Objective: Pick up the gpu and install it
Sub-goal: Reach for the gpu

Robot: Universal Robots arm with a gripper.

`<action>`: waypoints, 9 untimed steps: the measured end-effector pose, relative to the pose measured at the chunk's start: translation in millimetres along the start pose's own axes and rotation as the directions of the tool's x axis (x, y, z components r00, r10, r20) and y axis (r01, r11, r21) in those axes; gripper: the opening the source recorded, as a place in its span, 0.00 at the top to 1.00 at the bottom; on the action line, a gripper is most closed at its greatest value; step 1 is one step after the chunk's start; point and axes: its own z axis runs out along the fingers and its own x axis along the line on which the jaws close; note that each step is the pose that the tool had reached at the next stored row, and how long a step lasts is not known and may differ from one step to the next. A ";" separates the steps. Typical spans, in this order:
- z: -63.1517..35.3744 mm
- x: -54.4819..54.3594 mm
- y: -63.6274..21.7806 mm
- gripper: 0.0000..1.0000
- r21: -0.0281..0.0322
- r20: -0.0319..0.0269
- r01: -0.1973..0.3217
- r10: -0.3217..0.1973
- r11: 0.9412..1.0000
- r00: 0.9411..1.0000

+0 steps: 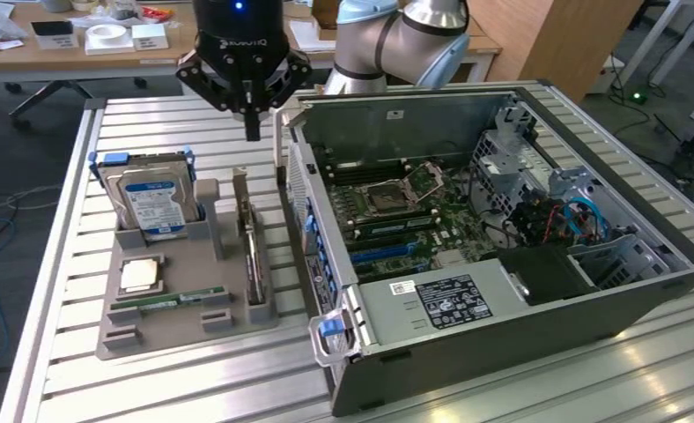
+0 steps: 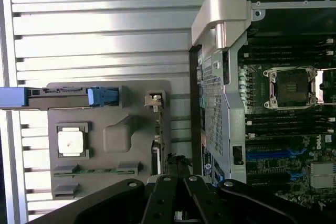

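In the exterior view the tool (image 1: 252,128) hangs above the far end of the grey holder (image 1: 171,333). Its fingers are pressed together to one point and hold nothing, so I judge that the grasp is not yet made. The gpu (image 1: 251,251) stands on its long edge in a narrow slot of this holder, just beside the open computer case (image 1: 441,308) and well below the tool, not touched by it. It seems to be kept upright so that its upper edge is free for gripping from above. In the same holder the hard drive (image 1: 153,207) with the blue label stands in its own stand, and the processor (image 1: 139,275) lies flat in a shallow pocket and the memory stick (image 1: 165,300) stands on its long edge between slotted posts, each apart from the others. The case lies on its side on the slatted worktop (image 1: 147,132) with the motherboard (image 1: 406,211) facing up, probably so that a card can go in from above. In the wrist view the closed tool (image 2: 176,182) looks straight down. The gpu (image 2: 157,140) shows as a thin edge between the holder (image 2: 123,135) and the case wall (image 2: 212,103). The hard drive (image 2: 52,97) is also seen from its edge.
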 end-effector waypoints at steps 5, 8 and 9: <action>0.1 4.6 -0.4 0.89 0.000 0.000 0.000 0.000 1.000 1.000; 0.1 4.6 -0.4 0.89 0.000 0.000 0.000 0.000 1.000 1.000; 0.0 4.7 -0.6 0.89 0.000 0.000 0.000 0.000 1.000 1.000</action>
